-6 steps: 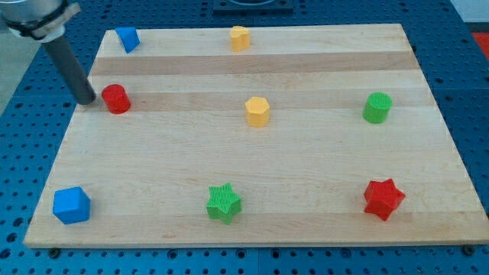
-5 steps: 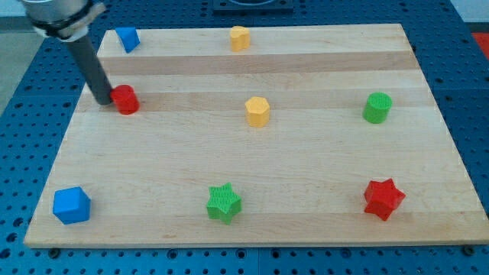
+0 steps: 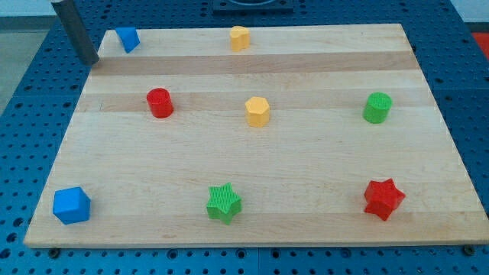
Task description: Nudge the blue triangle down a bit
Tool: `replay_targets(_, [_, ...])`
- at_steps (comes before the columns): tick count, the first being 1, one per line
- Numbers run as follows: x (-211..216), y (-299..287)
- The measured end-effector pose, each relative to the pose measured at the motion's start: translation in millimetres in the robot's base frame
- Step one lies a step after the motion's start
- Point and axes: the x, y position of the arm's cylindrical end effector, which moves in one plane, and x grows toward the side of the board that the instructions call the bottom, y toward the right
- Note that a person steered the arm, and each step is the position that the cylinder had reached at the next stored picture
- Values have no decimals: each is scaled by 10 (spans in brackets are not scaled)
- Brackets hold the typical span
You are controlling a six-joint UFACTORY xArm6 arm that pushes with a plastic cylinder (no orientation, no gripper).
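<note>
1. Blue triangle (image 3: 127, 38) sits at the view's top-left corner of the bench (image 3: 306, 168), nearly on the top edge.
2. Handling, our guess: small, light, rigid, probably plastic; should slide easily on smooth wood. Nothing to grasp with, so we push it. Contact should go on its top side, centred, or it will likely rotate or skid sideways.
3. Look: solid saturated blue, wedge-like, faceted, pale upper face, darker sides. Appears tilted relative to the bench edge; exact orientation is hard to read at this size.
4. No hand on this arm, just the rod, so nothing opens, closes or holds anything. Our tip (image 3: 92, 61) is at the bench's left edge, just left of and slightly below the triangle, not touching it.
5. Judgement: the tip is on the wrong side for a downward push. We'd need to go round above the triangle, and there's little bench left between it and the top edge.
6. Nearest neighbour: red cylinder (image 3: 160, 102), below and to the right, clear of the triangle. A short nudge shouldn't reach it.
7. Further out:
   - yellow block (image 3: 241, 37) on the top edge, shape unclear
   - yellow hexagonal block (image 3: 258, 111) mid-bench
   - green cylinder (image 3: 377, 108) right
   - blue cube (image 3: 72, 205) bottom-left
   - green star (image 3: 224, 202) bottom centre
   - red star (image 3: 383, 198) bottom-right
</note>
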Motion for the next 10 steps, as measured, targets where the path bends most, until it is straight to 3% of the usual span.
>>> replay_targets(1, [-608, 8])
replay_targets(2, [-884, 34])
replay_targets(5, [-870, 468])
replay_targets(8, [-839, 412])
replay_targets(10, [-580, 921])
